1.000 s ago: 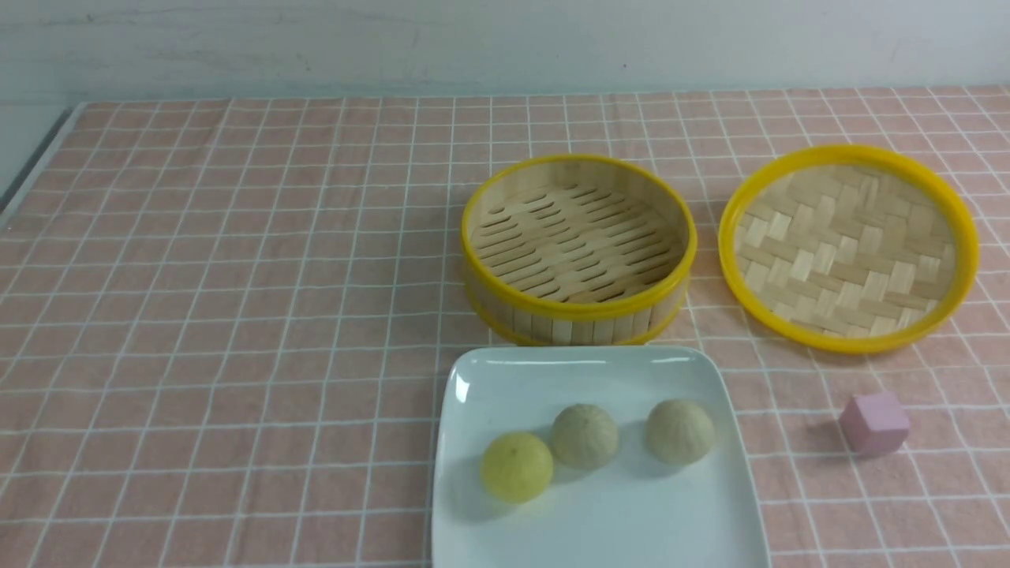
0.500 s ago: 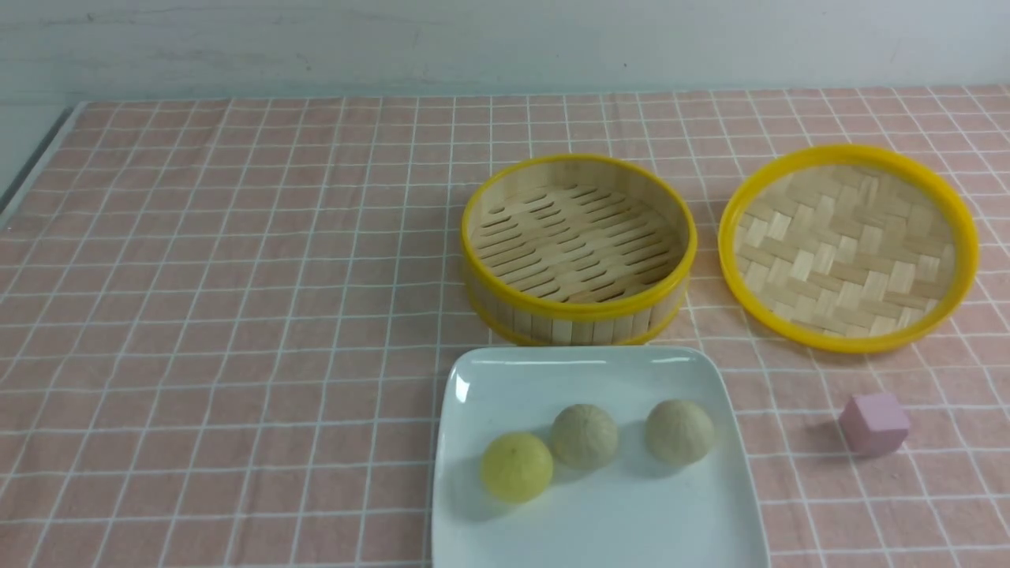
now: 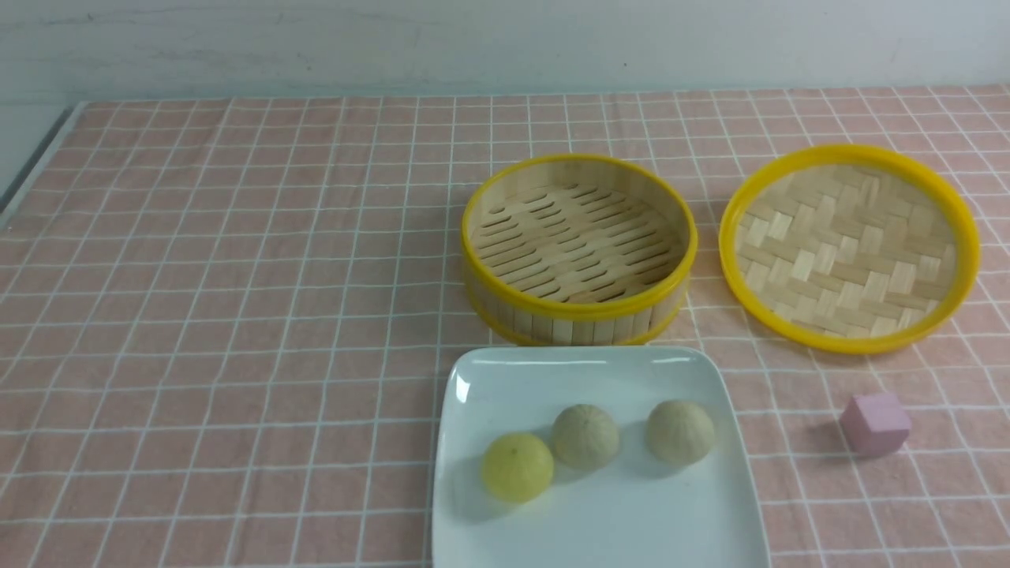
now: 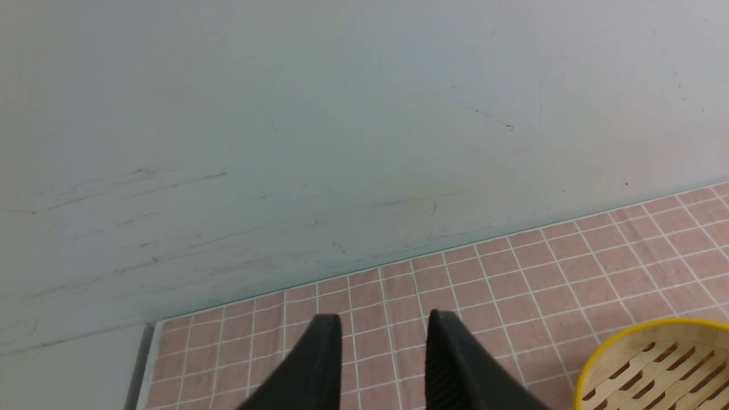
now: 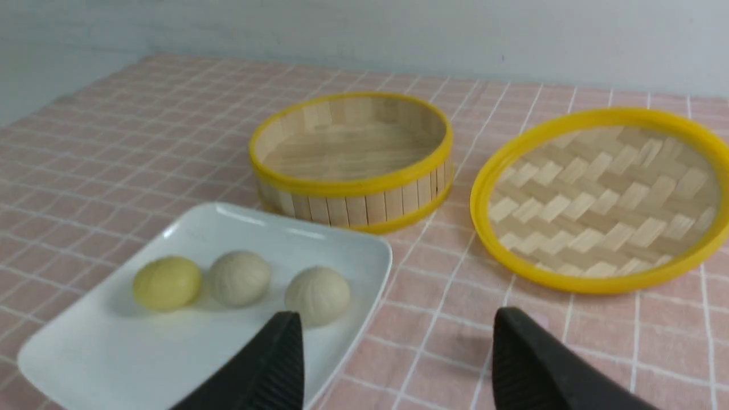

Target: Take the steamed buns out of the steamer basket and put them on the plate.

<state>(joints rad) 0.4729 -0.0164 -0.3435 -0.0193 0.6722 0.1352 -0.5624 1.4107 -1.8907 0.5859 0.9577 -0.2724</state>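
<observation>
The three small dome-shaped buns, two beige (image 3: 585, 437) and one yellow (image 3: 517, 467), were on the glossy white square plate (image 3: 631, 521), near side. The round bamboo basket (image 3: 578, 308) stood empty, farther. Left claw (image 4: 383, 367) and right claw (image 5: 393, 359) were both spread, holding nothing.

Soft, even indoor light with gentle shadows.
In the front view, a white glare spot and a thin bright streak mark the far edge of the glossy white square plate (image 3: 631, 521), and faint shadows lie beside the steamed buns (image 3: 585, 436). The left wrist view shows the pale wall (image 4: 342, 125) crisply, its gripper fingers (image 4: 447, 359) blurred. The right wrist view looks softer overall, its dark gripper fingers (image 5: 279, 353) also blurred.
</observation>
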